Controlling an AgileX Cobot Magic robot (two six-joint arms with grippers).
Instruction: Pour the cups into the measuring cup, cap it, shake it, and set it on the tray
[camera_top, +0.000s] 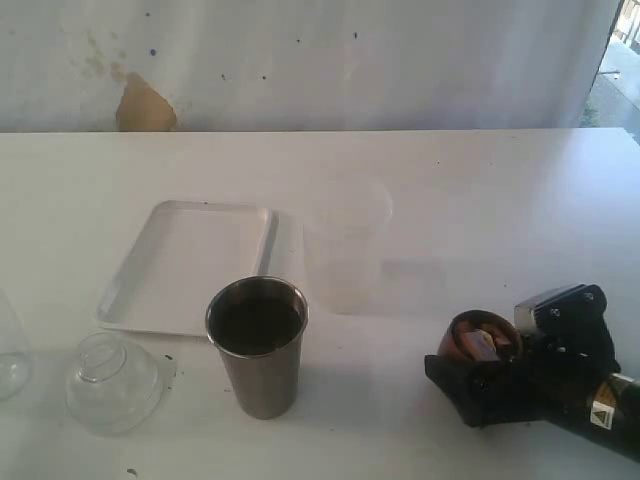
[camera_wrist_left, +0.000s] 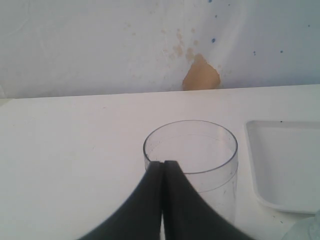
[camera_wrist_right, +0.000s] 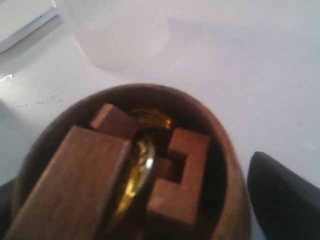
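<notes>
The steel tumbler (camera_top: 258, 345) stands upright in front of the white tray (camera_top: 190, 265), dark inside. The reddish-brown wooden cup (camera_top: 484, 338) sits on the table at the right, holding wooden blocks (camera_wrist_right: 182, 180) and a gold ring (camera_wrist_right: 140, 165). My right gripper (camera_top: 480, 352) is open, with a finger (camera_wrist_right: 282, 195) on either side of the cup and a thin gap showing. The clear measuring cup (camera_wrist_left: 192, 150) stands empty just beyond my shut left gripper (camera_wrist_left: 163, 163), and only its edge (camera_top: 6, 350) shows in the exterior view.
A frosted plastic cup (camera_top: 345, 250) stands right of the tray, behind the tumbler. A clear domed top (camera_top: 115, 382) lies on the table at the front left. The tray's corner (camera_wrist_left: 285, 165) lies right of the measuring cup.
</notes>
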